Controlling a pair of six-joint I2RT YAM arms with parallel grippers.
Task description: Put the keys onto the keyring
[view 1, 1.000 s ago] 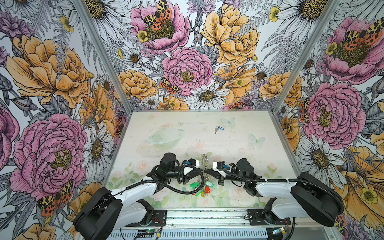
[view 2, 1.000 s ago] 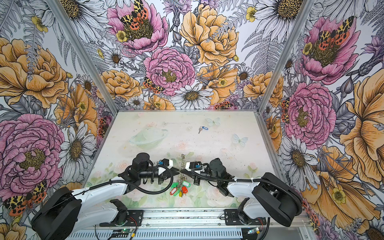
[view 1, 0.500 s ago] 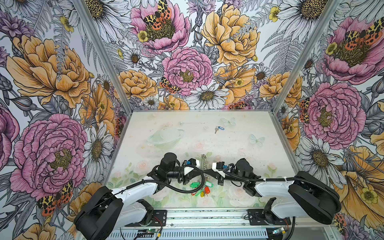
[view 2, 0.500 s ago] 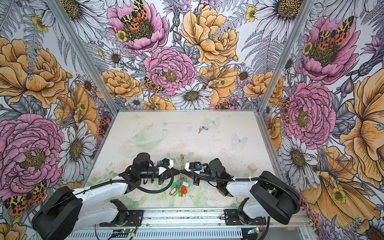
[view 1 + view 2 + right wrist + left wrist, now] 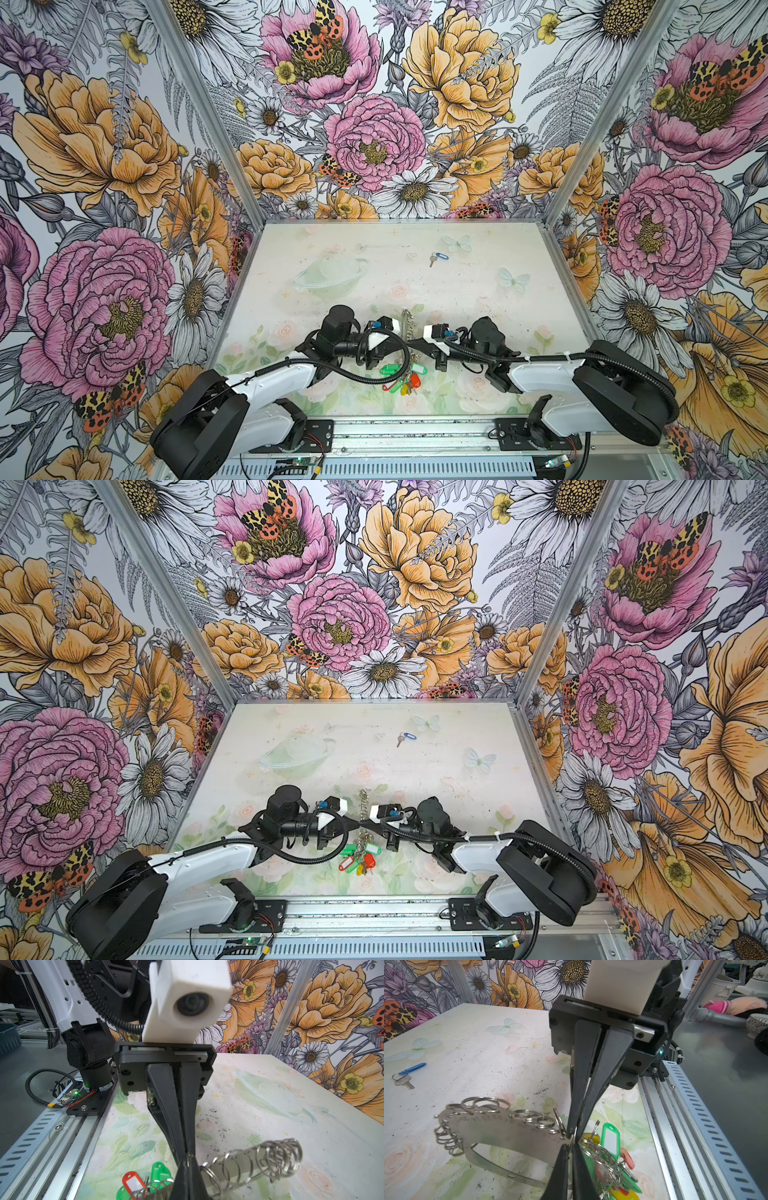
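Nearest, the front rail (image 5: 415, 432) bounds the table (image 5: 374, 241); just behind it sits the bunch of coloured tags (image 5: 401, 378); over it the left gripper (image 5: 402, 348) and right gripper (image 5: 417, 345) meet tip to tip, both clenched on the near end of the keyring (image 5: 508, 1132), which is held on edge between them; beyond, bare tabletop runs to the back wall; the keys (image 5: 438, 257) lie far back, right of centre, well apart from both grippers.

Tiny stamped numbers run along the far edge of the keyring (image 5: 500, 1132) band, too blurred to read.
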